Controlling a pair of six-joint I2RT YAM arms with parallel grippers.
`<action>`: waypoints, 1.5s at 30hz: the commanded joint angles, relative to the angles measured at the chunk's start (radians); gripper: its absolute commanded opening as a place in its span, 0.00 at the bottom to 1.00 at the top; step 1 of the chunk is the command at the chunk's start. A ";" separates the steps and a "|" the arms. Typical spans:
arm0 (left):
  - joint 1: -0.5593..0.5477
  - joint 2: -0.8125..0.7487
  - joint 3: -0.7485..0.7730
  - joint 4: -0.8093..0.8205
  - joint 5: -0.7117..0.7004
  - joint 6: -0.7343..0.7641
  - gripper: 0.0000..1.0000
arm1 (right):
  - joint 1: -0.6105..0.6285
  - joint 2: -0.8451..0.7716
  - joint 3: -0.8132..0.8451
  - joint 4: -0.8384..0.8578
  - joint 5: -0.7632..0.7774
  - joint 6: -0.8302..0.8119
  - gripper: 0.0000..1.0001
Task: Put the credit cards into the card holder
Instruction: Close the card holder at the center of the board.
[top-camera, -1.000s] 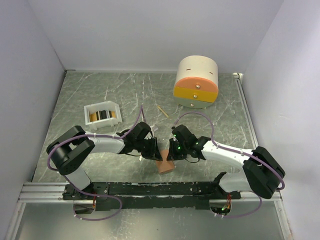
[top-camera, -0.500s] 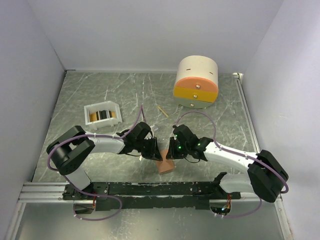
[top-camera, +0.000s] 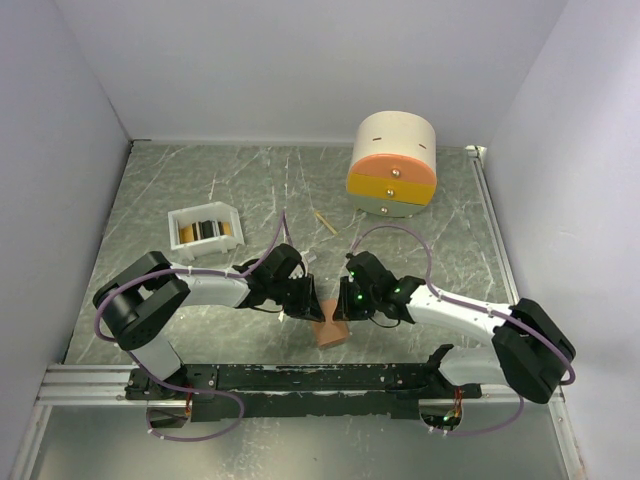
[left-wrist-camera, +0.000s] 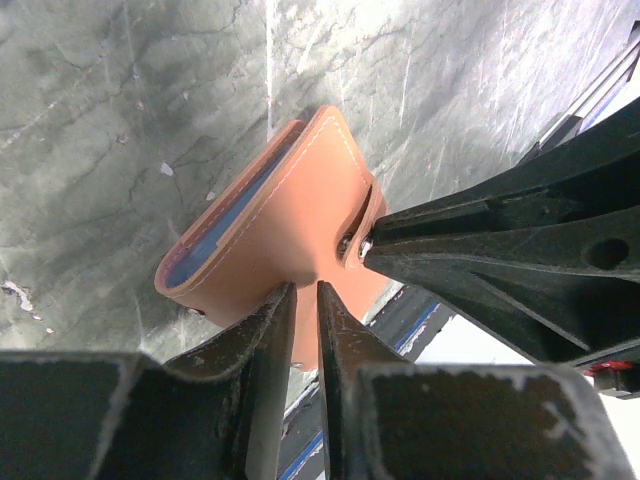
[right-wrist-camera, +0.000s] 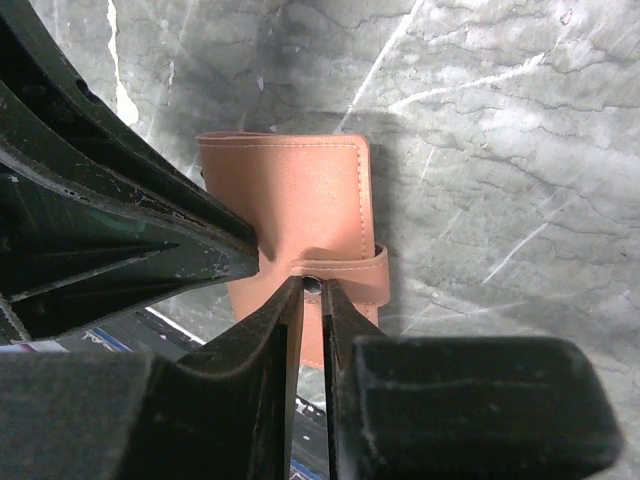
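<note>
The salmon-pink card holder (top-camera: 331, 333) is closed and lying flat on the table by its near edge, between both grippers. My left gripper (left-wrist-camera: 306, 292) is shut on the fold edge of the card holder (left-wrist-camera: 285, 215), whose blue inner face shows at the open side. My right gripper (right-wrist-camera: 312, 287) is shut on the snap strap (right-wrist-camera: 350, 268) of the card holder (right-wrist-camera: 300, 185). The credit cards (top-camera: 206, 231), dark and gold-yellow, stand in a white tray at the left.
The white tray (top-camera: 181, 225) sits left of centre. A thin wooden stick (top-camera: 325, 222) lies mid-table. A round cream, orange and yellow drawer box (top-camera: 392, 165) stands at the back right. The black base rail (top-camera: 320, 378) runs along the near edge.
The right arm's elbow and forearm have shifted slightly to the right. The card holder and the left gripper stay where they were.
</note>
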 joint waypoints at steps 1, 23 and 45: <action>-0.005 0.033 -0.024 -0.003 -0.041 0.024 0.28 | 0.002 0.016 -0.019 0.047 -0.014 0.015 0.14; -0.006 0.041 -0.024 0.012 -0.037 0.020 0.28 | 0.032 0.109 0.050 -0.085 0.041 -0.029 0.08; -0.005 -0.180 0.061 -0.229 -0.276 0.057 0.46 | 0.087 -0.004 0.197 -0.204 0.244 -0.007 0.19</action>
